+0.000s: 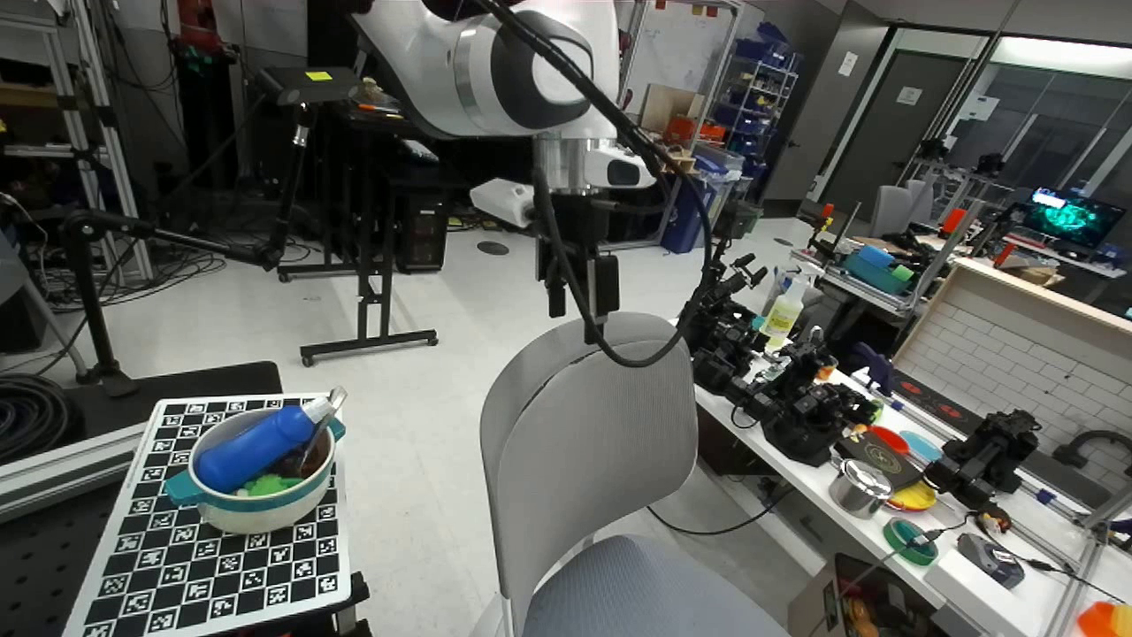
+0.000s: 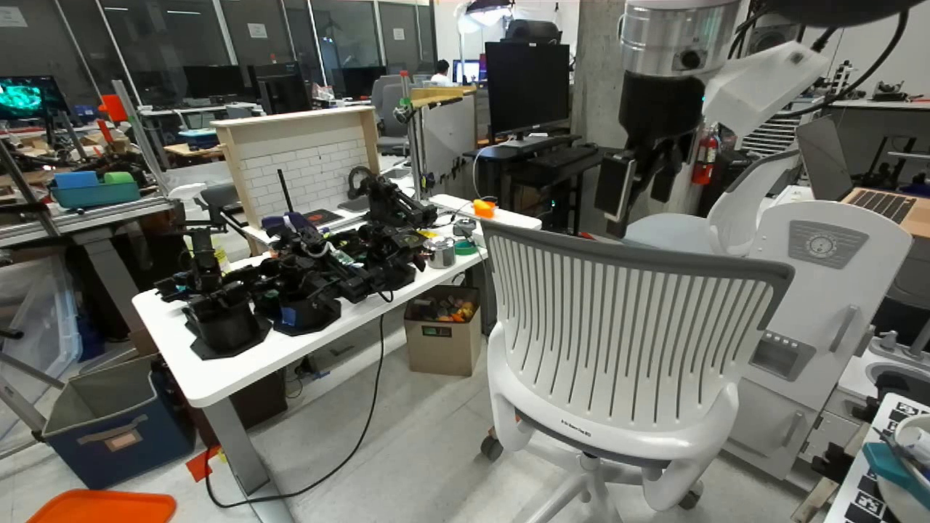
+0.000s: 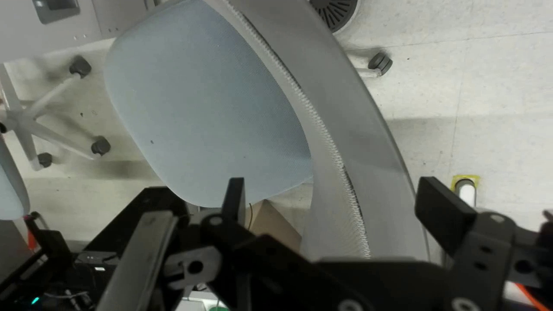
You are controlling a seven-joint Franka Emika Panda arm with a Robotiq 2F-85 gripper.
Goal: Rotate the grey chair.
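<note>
Chair (image 1: 610, 460) between table (image 2: 174, 341) and board (image 1: 265, 571) with pot (image 1: 265, 516) atop, end effector (image 3: 332, 198) at backrest (image 1: 601, 398) top.

The grey chair (image 3: 363, 125) is seen from above, and its curved backrest runs from the top middle of the frame down to the bottom, right of the middle, with a ribbed seam (image 3: 320, 125) along it. The pale blue-grey seat (image 3: 207, 99) lies left of this backrest, mostly in the upper left. At the bottom is the dark end effector (image 3: 335, 201); its two fingers (image 3: 445, 216) stand well apart, and in the picture the backrest passes between them. If they touch it, I cannot tell. At the left edge, a star-shaped base (image 3: 28, 123) has dark casters (image 3: 101, 145). A pale panel (image 3: 65, 30) occupies the upper left corner, and light floor (image 3: 501, 99) the right side.
</note>
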